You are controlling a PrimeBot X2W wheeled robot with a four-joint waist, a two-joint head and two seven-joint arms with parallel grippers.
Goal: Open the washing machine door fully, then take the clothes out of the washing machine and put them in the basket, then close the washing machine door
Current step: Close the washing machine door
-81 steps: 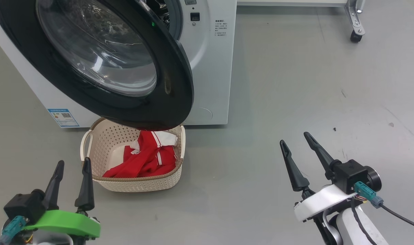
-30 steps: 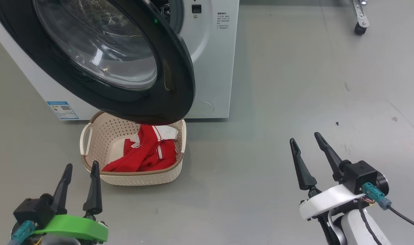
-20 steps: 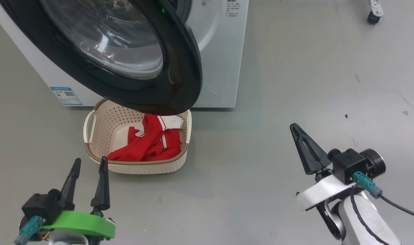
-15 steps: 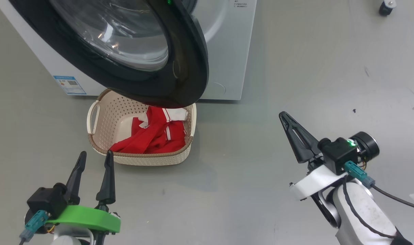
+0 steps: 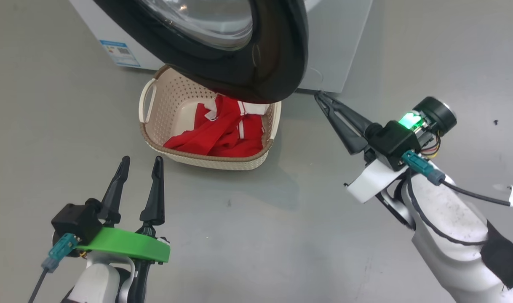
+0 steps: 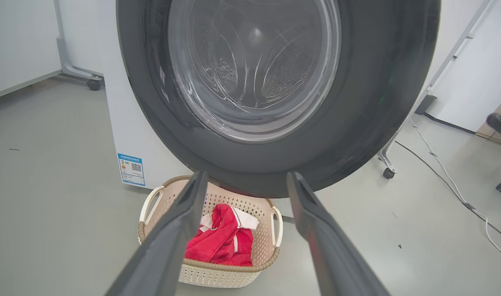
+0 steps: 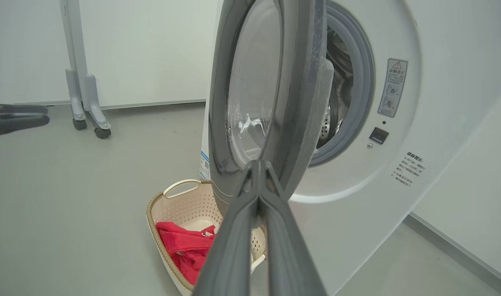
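While clothes (image 5: 223,135) lie in the basket (image 5: 206,160), left fingers (image 5: 156,185) stand apart, right fingers (image 5: 345,126) together.

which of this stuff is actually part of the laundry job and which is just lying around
Part of the job: washing machine door, washing machine, red jersey, cream basket.
Just lying about: wheeled stand legs, cables on the floor.

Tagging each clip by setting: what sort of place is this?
Probably a lab or test room, not a home: bare grey floor, a frame on casters, white walls behind the washing machine.
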